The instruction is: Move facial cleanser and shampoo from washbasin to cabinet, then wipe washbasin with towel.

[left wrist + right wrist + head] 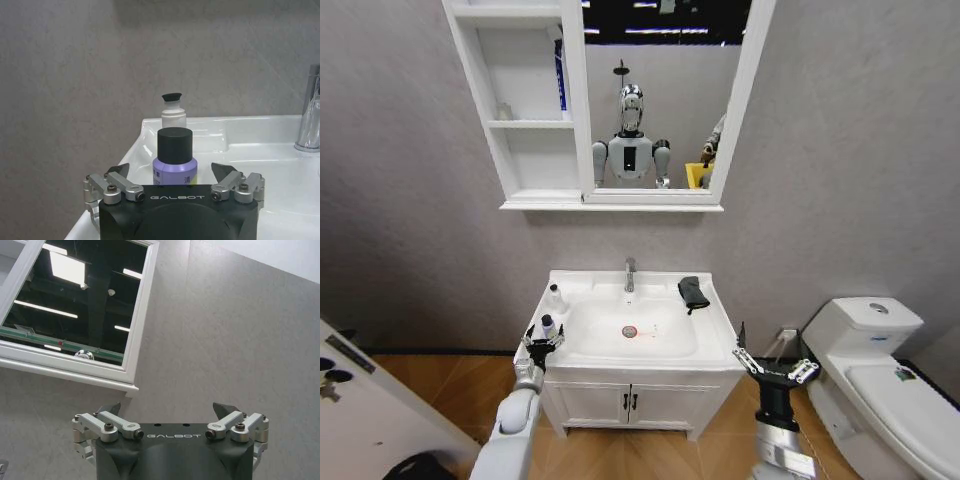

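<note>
- The left claw (pixel 173 175) sits spread wide at the washbasin's (pixel 724 345) front left corner. A purple, black-capped bottle (pixel 174 156) stands upright, centred just ahead between its tips, not yet touched.
- Straight beyond, along the same left rim, a white bottle (pixel 173 111) stands upright.
- The right claw (pixel 775 368), also spread and empty, hangs off the basin's right corner, much farther from both.
- The towel (pixel 693 292) lies on the back right rim; the cabinet (pixel 525 110) hangs above.
</note>
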